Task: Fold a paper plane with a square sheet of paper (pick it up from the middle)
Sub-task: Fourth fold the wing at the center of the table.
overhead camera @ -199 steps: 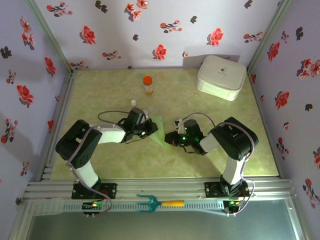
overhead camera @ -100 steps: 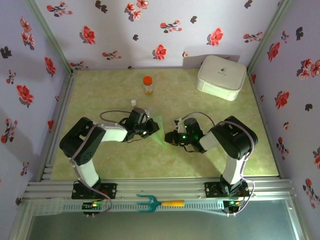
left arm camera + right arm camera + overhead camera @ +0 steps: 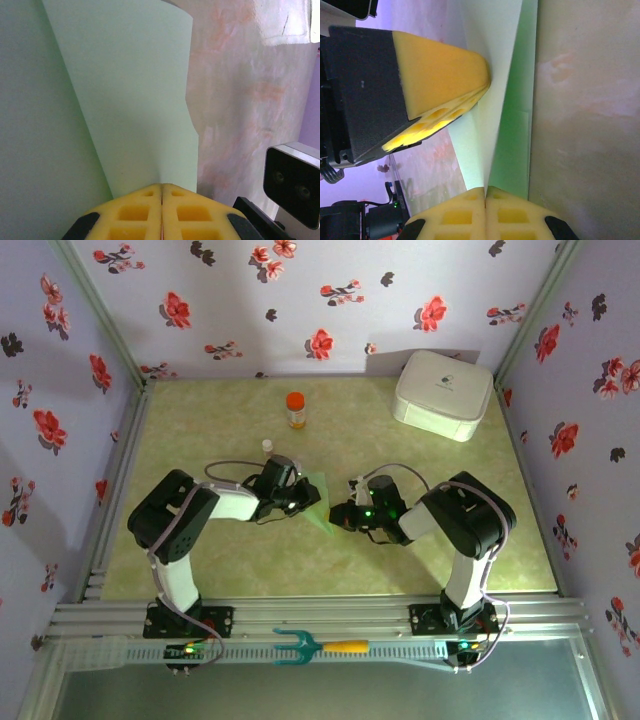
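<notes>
The square sheet of paper (image 3: 318,502) is pale mint green and folded into a narrow pointed triangle, held up off the mat between the two arms. My left gripper (image 3: 302,497) is shut on its left side. In the left wrist view the closed yellow fingertips (image 3: 162,186) meet the foot of a raised flap of the paper (image 3: 135,90). My right gripper (image 3: 341,517) is shut on the pointed end. In the right wrist view its fingertips (image 3: 485,189) pinch the paper's crease (image 3: 492,120), and the left gripper's yellow finger (image 3: 440,75) touches the paper further up.
A white rounded box (image 3: 443,393) stands at the back right. An orange-capped bottle (image 3: 295,409) and a small white-capped vial (image 3: 267,446) stand behind the left gripper. A teal fork tool (image 3: 298,645) with a yellow handle lies on the front rail.
The left arm's elbow and gripper have slid a little to the right, toward the paper's middle. The right arm and the paper's point have stayed in place.
</notes>
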`<state>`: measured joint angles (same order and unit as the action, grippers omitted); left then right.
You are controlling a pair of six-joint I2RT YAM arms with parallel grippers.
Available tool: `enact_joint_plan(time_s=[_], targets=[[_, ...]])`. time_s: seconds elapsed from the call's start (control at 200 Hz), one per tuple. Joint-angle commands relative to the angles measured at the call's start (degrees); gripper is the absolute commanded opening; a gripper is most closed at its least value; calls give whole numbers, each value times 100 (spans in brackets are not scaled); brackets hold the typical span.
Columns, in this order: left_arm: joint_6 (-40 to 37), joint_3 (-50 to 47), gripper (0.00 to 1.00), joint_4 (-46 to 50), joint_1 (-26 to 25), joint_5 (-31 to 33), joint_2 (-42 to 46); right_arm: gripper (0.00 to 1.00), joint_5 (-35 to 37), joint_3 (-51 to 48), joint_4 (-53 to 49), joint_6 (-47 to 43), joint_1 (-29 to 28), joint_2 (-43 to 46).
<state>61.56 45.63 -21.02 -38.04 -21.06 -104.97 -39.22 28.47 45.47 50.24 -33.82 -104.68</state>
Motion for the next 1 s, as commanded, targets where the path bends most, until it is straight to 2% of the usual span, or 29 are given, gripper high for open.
enact_joint_plan(time_s=[0.0, 1.0], targets=[[-100, 131, 9, -1, -12, -30, -54, 0, 161, 45, -485, 56, 51, -176], [-197, 363, 9, 291, 94, -55, -375, 0, 116, 83, -651, 47, 97, -194]])
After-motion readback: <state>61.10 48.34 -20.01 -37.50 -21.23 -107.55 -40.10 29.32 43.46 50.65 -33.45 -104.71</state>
